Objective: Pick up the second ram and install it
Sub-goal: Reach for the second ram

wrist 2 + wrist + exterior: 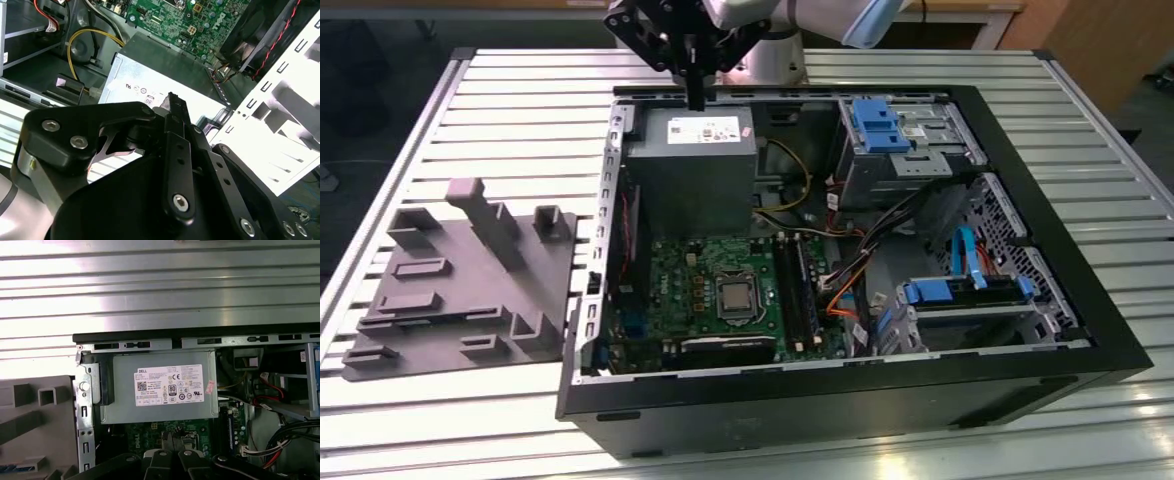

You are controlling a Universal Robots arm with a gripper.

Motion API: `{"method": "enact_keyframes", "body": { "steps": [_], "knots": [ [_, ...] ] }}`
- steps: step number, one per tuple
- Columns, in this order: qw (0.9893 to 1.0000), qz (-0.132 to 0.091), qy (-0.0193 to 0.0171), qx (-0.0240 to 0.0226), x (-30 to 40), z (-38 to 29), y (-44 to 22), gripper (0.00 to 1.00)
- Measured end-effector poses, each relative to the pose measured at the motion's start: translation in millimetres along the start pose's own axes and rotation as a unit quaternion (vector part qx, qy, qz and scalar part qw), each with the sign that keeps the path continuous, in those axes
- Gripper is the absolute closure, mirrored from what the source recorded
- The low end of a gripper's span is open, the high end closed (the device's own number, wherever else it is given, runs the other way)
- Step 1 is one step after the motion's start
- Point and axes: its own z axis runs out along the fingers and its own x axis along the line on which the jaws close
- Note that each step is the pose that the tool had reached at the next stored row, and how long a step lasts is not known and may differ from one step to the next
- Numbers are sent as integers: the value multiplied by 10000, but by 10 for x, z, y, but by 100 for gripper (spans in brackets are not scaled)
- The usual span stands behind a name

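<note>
My gripper point(698, 100) hangs above the far edge of the open computer case point(1067, 330), over the grey power supply point(690, 165). In both wrist views its black fingers point(175, 145) are pressed together, and I see nothing clear held between them. The power supply's white label point(170, 386) lies just beyond the fingertips point(168, 440). The long dark memory slots point(795, 290) run beside the processor point(735, 296) on the green motherboard point(674, 285), well away from the gripper towards the near side. The second ram is in the grey fixture's long slot, partly in view.
A grey moulded fixture point(460, 275) with slots and posts lies on the slatted table at the exterior view's left. Blue drive brackets point(878, 125) and loose coloured cables point(847, 275) fill the case's right half. The case walls stand up around the board.
</note>
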Motion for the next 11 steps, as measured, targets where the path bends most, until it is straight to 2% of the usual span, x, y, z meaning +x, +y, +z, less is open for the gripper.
{"method": "enact_keyframes", "body": {
  "steps": [11],
  "knots": [
    [10000, 0, 0, -2, 23, -1, -3, 89]
  ]
}}
